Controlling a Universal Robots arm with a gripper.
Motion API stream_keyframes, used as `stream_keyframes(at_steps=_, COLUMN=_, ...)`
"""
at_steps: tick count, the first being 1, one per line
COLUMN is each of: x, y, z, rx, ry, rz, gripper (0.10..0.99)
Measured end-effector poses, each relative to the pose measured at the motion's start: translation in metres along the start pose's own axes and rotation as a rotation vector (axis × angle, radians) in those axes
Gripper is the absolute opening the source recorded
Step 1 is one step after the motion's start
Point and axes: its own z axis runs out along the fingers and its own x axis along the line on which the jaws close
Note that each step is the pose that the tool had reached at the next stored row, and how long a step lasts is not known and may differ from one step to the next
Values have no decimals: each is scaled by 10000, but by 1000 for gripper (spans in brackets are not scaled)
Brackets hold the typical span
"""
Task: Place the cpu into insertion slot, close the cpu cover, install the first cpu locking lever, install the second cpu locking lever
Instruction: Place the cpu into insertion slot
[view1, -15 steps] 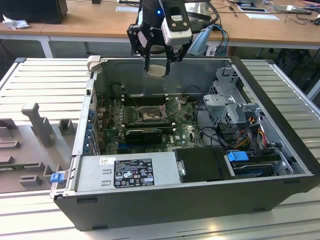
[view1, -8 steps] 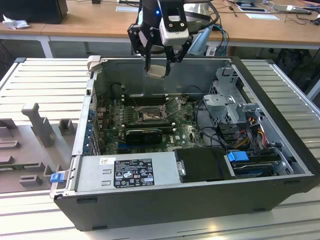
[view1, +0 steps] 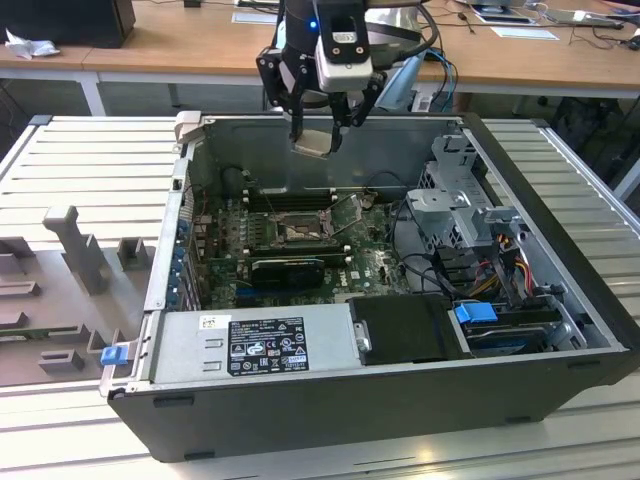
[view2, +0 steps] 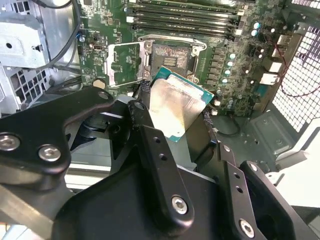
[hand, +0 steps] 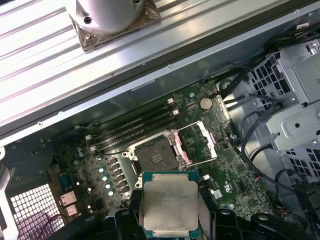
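Cpu (view1: 314, 143) clamped flat between fingers of gripper (view1: 317, 132), metal top facing first wrist view. Arm hangs straight down over rear rim of computer case (view1: 300, 420) (chip well above board). In exterior view, slot (view1: 297, 230) bare at gripper's 6 o'clock; cover (view1: 347, 212) open at slot's 3 o'clock.

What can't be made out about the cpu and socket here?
- cpu underside: faces away in both wrist views.
- cpu's lower edge: second wrist view, covered by the fingers of the gripper.
- insertion slot edge: second wrist view, partly behind the cpu.
- Slot contacts: exterior view, too small.
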Motion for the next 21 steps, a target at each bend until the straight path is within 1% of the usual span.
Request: stream_keyframes(at_steps=21, x=0, y=0, z=3, rx=-20, ry=-97, rz=1087, gripper=529)
